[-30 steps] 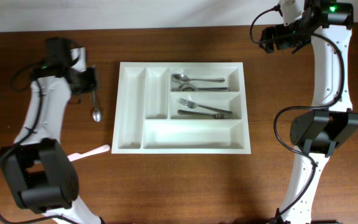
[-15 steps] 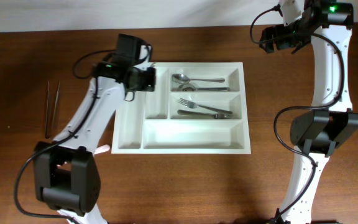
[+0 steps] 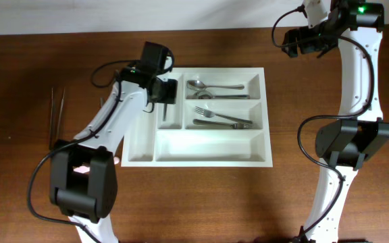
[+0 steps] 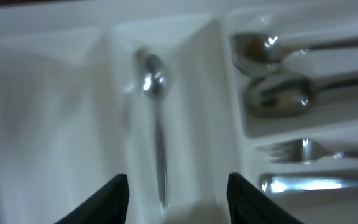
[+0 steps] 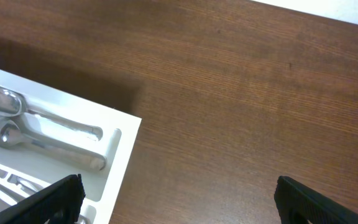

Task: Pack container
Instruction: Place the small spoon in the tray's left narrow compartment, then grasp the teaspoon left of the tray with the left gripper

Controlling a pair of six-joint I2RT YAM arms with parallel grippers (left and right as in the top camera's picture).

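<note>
The container (image 3: 135, 121) is a white cutlery tray in the middle of the table. My left gripper (image 3: 164, 96) hovers over its second narrow upright compartment. In the left wrist view its jaws (image 4: 178, 186) stand open, and a small metal spoon (image 4: 154, 118) lies loose on the compartment floor between and beyond them. My right gripper (image 3: 294, 42) hangs open above the bare wood past the tray's far right corner, nothing between its fingers (image 5: 178, 193).
Two spoons (image 3: 215, 89) fill the top horizontal compartment, and forks and a knife (image 3: 223, 120) the middle one. The long bottom compartment (image 3: 208, 145) holds nothing. A dark pair of chopsticks (image 3: 56, 118) lies on the table at the left.
My left arm swung from the table left of the tray to over the narrow compartment with the small spoon. Its jaws have opened and the spoon now lies in the tray. The right arm is still.
</note>
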